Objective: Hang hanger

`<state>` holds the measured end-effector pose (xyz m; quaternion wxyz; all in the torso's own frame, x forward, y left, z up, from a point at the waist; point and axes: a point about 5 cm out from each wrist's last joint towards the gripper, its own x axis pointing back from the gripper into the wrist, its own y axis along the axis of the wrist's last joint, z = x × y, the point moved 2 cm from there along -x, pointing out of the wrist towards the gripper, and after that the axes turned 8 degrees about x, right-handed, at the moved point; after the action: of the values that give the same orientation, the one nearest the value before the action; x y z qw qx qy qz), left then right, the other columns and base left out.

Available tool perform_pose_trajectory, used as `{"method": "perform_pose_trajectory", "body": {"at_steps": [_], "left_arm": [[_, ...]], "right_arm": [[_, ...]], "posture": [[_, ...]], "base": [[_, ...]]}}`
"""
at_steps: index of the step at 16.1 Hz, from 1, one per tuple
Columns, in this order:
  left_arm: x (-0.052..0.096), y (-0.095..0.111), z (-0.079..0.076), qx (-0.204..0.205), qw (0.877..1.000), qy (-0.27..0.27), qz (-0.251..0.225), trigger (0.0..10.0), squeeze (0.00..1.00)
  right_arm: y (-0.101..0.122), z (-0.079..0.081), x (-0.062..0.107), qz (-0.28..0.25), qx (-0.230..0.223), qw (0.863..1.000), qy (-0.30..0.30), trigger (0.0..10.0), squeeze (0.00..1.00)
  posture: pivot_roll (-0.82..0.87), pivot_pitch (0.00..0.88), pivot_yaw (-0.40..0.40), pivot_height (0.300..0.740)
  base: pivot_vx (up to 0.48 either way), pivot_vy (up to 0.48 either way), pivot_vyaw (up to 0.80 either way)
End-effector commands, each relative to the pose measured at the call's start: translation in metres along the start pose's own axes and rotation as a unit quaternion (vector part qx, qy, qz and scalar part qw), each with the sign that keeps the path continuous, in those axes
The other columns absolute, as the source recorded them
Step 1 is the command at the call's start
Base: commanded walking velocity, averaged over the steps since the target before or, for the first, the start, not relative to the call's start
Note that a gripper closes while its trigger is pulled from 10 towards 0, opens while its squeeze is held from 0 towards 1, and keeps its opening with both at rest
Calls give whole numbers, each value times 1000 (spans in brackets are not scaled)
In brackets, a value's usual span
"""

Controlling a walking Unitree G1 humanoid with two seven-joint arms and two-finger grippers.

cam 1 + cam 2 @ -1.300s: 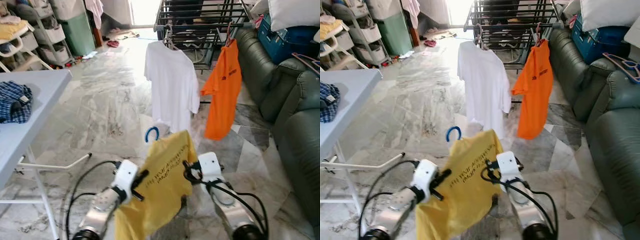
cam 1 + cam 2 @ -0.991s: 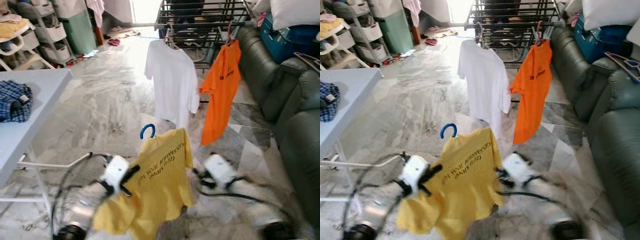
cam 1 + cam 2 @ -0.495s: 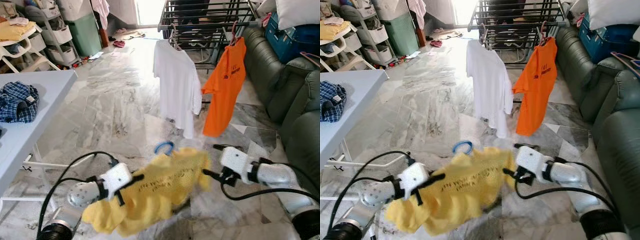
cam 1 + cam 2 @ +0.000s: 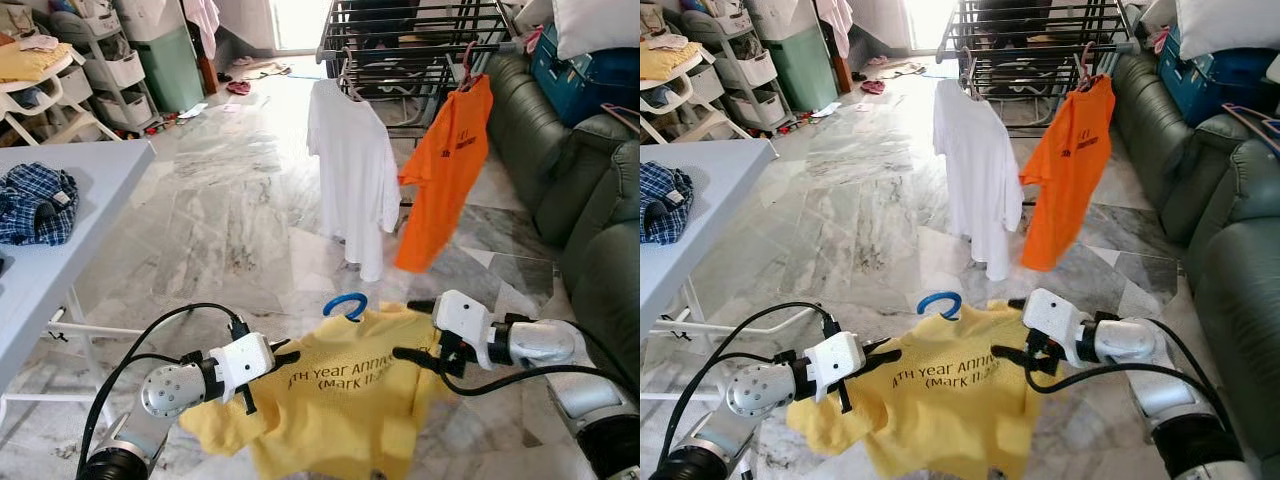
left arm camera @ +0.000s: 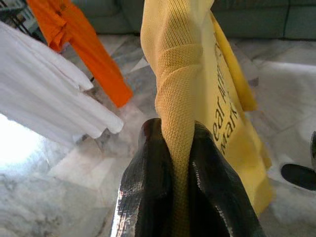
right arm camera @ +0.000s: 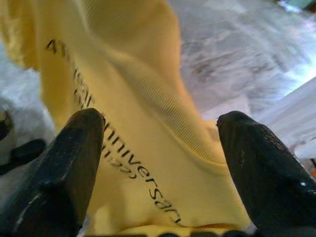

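Yellow knit fabric of the T-shirt [image 4: 350, 400] hangs on a hanger whose blue hook [image 4: 345, 305] rises above the collar. The shirt is the reference landmark; it is held low above the marble floor [image 4: 220, 220], between the two grippers.

The left gripper [image 5: 173, 163] is clamped on the shirt's shoulder fabric, both black fingers [image 5: 148, 187] pressed against a fold of cloth. The right gripper [image 6: 160, 148] stands at the shirt's opposite shoulder with its fingers [image 6: 69, 163] spread wide apart; the printed fabric lies between them, not pinched.

Beyond the shirt, a drying rack [image 4: 420, 40] carries a white T-shirt [image 4: 350, 170] and an orange T-shirt [image 4: 445, 170] on hangers. A dark green sofa [image 4: 580, 190] stands to the shirt's right; a table [image 4: 50, 270] stands to its left.
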<state>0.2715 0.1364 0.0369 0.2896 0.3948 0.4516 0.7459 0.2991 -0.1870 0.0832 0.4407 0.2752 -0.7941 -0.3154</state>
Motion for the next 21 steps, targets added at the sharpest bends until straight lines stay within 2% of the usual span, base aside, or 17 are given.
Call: {"method": "perform_pose_trajectory", "body": {"at_steps": [1, 3, 7, 8, 9, 10, 11, 12, 13, 14, 17, 18, 19, 20, 21], "left_arm": [[1, 13, 10, -31, 999, 7, -20, 10000, 0], [2, 13, 13, -34, 999, 13, -20, 10000, 0], [3, 14, 11, -38, 999, 9, -23, 10000, 0], [5, 14, 11, -39, 999, 4, -23, 10000, 0], [6, 15, 14, -41, 999, 5, -22, 10000, 0], [8, 15, 16, -42, 999, 10, -22, 10000, 0], [10, 15, 22, -36, 999, 22, -23, 10000, 0], [11, 16, 24, -35, 999, 25, -23, 10000, 0], [11, 17, 25, -37, 999, 26, -24, 10000, 0], [11, 17, 25, -37, 999, 26, -24, 10000, 0], [12, 21, 23, -45, 999, 6, -31, 10000, 0], [12, 22, 22, -48, 998, -1, -32, 10000, 0], [12, 24, 21, -59, 998, -9, -32, 10000, 0], [12, 25, 22, -62, 997, -10, -33, 10000, 0], [12, 26, 21, -71, 997, -14, -33, 10000, 0]], "right_arm": [[-1, -8, 2, 15, 20, 1000, 1, 0, 0], [-7, -15, 6, 33, 30, 999, -21, 0, 0], [-20, -14, 12, 69, 44, 996, -30, 0, 0], [-26, -15, 15, 78, 43, 995, -34, 824, 0], [-31, -18, 18, 89, 40, 994, -50, 10000, 0], [-34, -20, 20, 99, 41, 992, -64, 10000, 0], [-41, -27, 24, 115, 42, 986, -111, 10000, 0], [-44, -35, 27, 108, 11, 979, -175, 10000, 1000], [-47, -33, 27, 101, -13, 978, -184, 10000, 1000], [-48, -31, 27, 99, -13, 979, -180, 10000, 1000], [-53, -10, 19, 82, -27, 987, -134, 10000, 1000], [-50, -10, 18, 72, -29, 989, -126, 10000, 447], [-40, -14, 16, 38, -50, 991, -115, 10000, 0], [-36, -16, 15, 22, -64, 991, -112, 10000, 0], [-25, -20, 15, -29, -127, 986, -101, 10000, 0]], "posture": [[-160, 2, 90, 740], [-159, 2, 86, 740], [-160, 5, 86, 740], [-160, 5, 86, 740], [-160, 5, 85, 740], [-161, 5, 85, 740], [-158, 3, 82, 740], [-157, 4, 82, 740], [-155, 4, 81, 740], [-155, 4, 81, 740], [-155, 6, 89, 740], [-154, 7, 93, 740], [-153, 5, 97, 740], [-153, 5, 97, 740], [-151, 3, 96, 740]], "base": [[0, 0, 0], [0, 0, 0], [0, 0, 0], [0, 0, 0], [0, 0, 0], [0, 0, 0], [0, 0, 0], [0, 0, 0], [0, 0, 0], [0, 0, 0], [0, 0, 0], [0, 0, 0], [0, 0, 0], [0, 0, 0], [0, 0, 0]]}}
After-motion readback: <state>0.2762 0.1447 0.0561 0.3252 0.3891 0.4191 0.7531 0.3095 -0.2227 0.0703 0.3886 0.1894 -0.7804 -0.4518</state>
